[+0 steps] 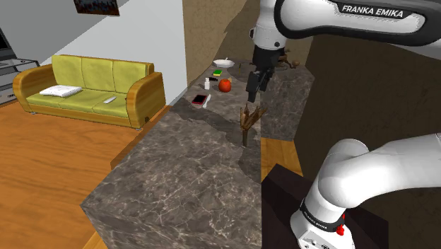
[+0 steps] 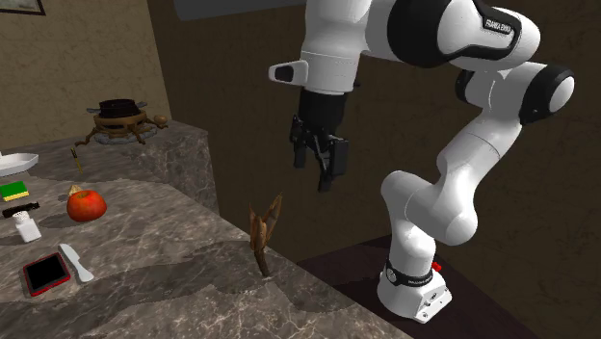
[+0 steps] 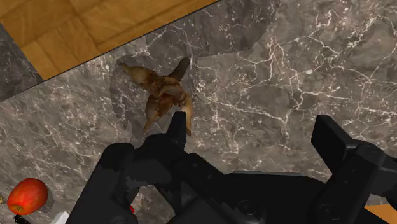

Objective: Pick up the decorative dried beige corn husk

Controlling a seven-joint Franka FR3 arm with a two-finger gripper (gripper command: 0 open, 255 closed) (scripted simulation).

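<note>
Marble surface (image 2: 173,279), mid-frame: one husk (image 2: 263,231), one apple (image 2: 86,204). Arm arches overhead; pincer (image 2: 314,166) hangs above husk, wide open, empty.

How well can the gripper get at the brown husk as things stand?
Probably yes. The open gripper hangs above the upright husk with nothing between them; the husk sits nearer one finger, so a sideways shift seems needed.

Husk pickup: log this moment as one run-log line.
stage: pre-grasp | gripper: open, above husk, not touching | husk: upright on counter, not held
</note>
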